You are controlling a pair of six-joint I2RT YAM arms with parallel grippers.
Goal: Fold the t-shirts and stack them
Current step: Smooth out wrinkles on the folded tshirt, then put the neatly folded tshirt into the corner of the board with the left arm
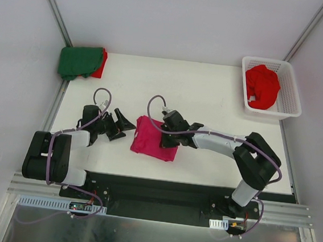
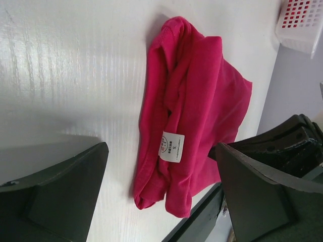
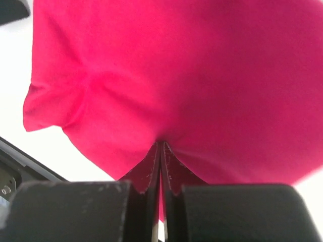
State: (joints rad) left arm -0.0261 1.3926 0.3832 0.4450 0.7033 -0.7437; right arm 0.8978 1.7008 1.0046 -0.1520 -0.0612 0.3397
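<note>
The right gripper (image 3: 160, 151) has its two black fingers pressed together on a pinch of the magenta-pink cloth t-shirt (image 1: 148, 141). The fabric is drawn into creases that run to the fingertips (a sliver of pink shows in the slit between them). The left gripper (image 1: 122, 127) sits just beside the shirt's 9 o'clock side with its jaws spread wide, holding nothing. In its wrist view the shirt lies on the table beyond the two dark fingers. The shirt is a loosely folded, rumpled bundle on the white table (image 1: 209, 97), a little toward 6 o'clock from the middle in the top view. A small white label (image 2: 171, 147) shows on its upper layer. Out at 10 o'clock, in the far left corner, lies a folded dark green cloth t-shirt (image 1: 78, 60). A red cloth t-shirt (image 1: 102, 64) shows at its 3 o'clock edge (under it or beside it, I cannot tell). At 2 o'clock a white plastic lattice basket (image 1: 292, 93) holds a crumpled red shirt (image 1: 262, 86).
</note>
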